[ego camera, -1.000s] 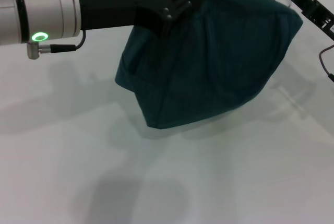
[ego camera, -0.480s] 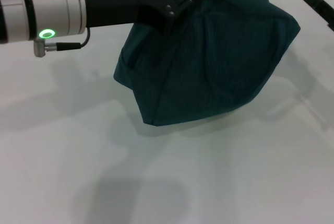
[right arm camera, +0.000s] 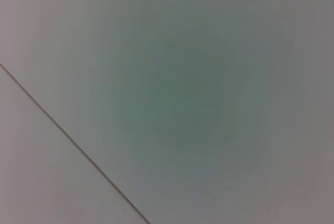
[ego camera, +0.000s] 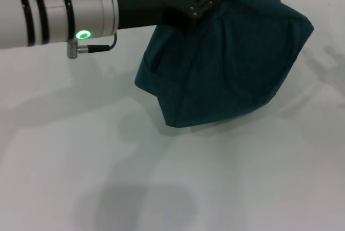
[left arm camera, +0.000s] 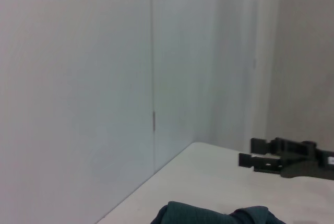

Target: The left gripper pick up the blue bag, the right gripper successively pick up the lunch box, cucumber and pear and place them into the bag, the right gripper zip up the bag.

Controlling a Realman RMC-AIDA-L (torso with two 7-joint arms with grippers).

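White tabletop [ego camera: 253, 188], pale wall behind | blue bag [ego camera: 232, 58] is held at its top by left gripper [ego camera: 200, 0], jaws clamped on fabric, base clear of table | right gripper [left arm camera: 284, 162] is seen well apart, jaw state undeterminable | advice: bag is best held steady, mouth kept upward.
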